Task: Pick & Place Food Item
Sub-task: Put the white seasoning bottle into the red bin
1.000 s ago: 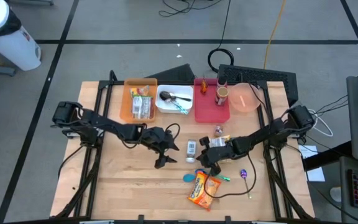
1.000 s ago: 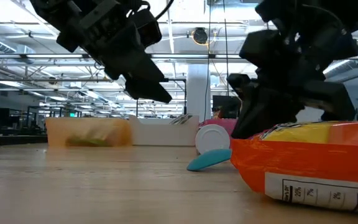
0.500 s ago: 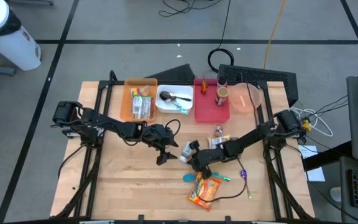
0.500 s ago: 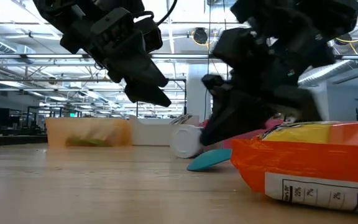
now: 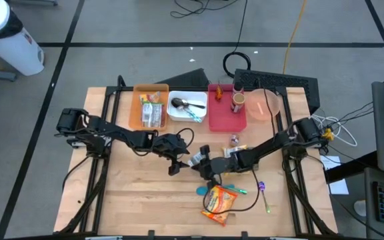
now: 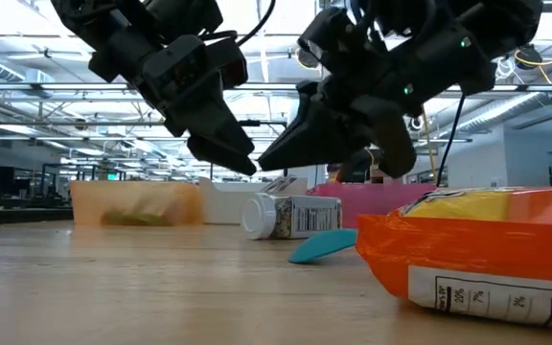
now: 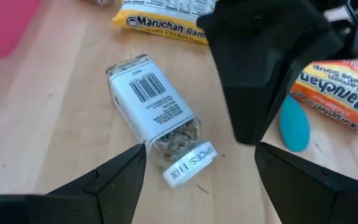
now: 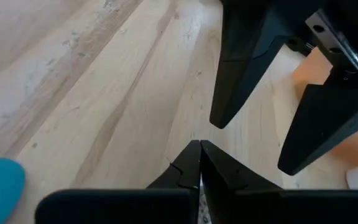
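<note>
My left gripper hangs above the wooden table with its fingers spread wide, holding nothing. Just in front of it lies the spice jar on its side (white cap toward me, barcode label up), between my two grippers. My right gripper hovers close beyond the jar, its fingers pressed together and empty. Beside my right gripper lie a teal spoon and an orange ramen packet, both near the jar.
</note>
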Robot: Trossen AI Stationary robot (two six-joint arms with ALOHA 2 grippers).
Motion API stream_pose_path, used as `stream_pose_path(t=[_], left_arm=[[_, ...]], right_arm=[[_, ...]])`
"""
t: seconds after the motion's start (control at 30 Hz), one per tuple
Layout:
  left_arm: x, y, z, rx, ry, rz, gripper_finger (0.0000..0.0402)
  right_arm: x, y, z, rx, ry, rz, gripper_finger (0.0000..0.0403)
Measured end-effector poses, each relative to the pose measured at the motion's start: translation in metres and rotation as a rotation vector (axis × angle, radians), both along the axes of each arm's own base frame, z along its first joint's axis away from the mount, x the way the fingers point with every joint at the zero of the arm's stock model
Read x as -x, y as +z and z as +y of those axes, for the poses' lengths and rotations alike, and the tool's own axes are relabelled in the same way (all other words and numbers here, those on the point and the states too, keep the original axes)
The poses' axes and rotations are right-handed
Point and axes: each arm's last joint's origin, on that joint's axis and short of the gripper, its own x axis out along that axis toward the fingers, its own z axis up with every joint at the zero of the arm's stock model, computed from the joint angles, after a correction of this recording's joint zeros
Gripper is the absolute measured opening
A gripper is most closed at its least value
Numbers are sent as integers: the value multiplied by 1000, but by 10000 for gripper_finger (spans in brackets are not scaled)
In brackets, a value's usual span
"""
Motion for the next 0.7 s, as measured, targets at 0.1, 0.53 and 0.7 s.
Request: stream_pose_path(t=[0.1, 0.53, 0.7], left_arm=[[0, 0, 0, -35, -5, -12, 305], [-1, 1, 1, -83, -15, -22, 305], [-1, 1, 2, -112, -35, -30, 305]], right_arm=[[4, 8, 0, 17, 9, 18, 4], [26, 60, -25, -1, -4, 36, 138], [27, 64, -52, -86, -6, 70, 213]])
